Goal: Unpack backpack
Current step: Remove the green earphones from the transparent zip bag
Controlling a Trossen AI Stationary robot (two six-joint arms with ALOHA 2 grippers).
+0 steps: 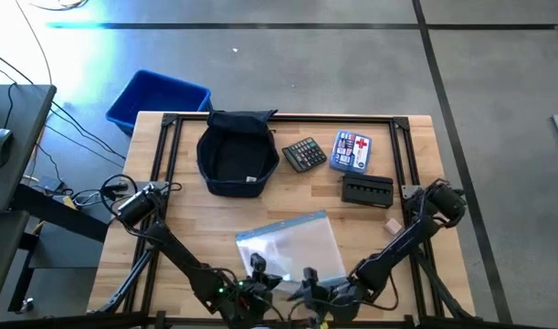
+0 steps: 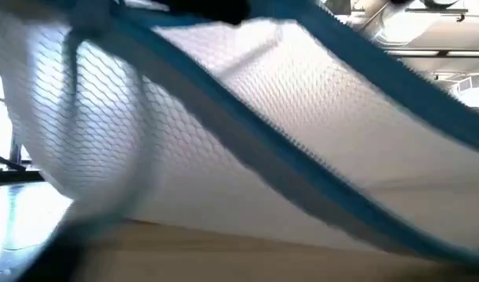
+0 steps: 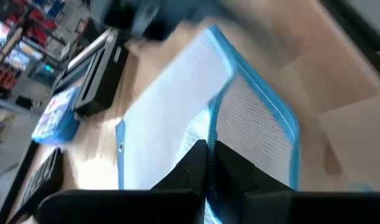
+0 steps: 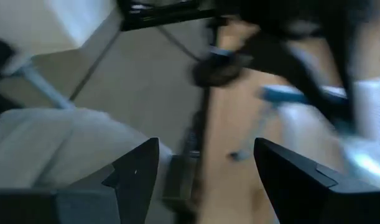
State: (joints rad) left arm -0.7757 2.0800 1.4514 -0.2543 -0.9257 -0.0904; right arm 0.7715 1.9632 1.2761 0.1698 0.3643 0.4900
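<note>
The dark navy backpack (image 1: 235, 153) sits open on the table's far left part, resting on its base. A clear mesh zip pouch (image 1: 292, 245) with blue trim lies near the table's front edge and fills the low view (image 2: 247, 117). My left gripper (image 1: 258, 268) is shut on its near end, as the left wrist view (image 3: 208, 158) shows. My right gripper (image 1: 308, 277) stands open just right of it, nothing between its fingers (image 4: 205, 158). My left gripper pinches the pouch's blue zipper edge (image 3: 213, 121) between its two shut fingers, at the pouch's near end. The fingers come from the table's near side, slanting down. That end is raised off the wood, and the far part (image 1: 301, 227) lies on the table.
A calculator (image 1: 304, 153), a blue first-aid box (image 1: 352, 151) and a black case (image 1: 367, 190) lie right of the backpack. A small tan block (image 1: 393, 224) sits near the right arm. A bright blue bin (image 1: 155, 99) stands beyond the table's far left corner.
</note>
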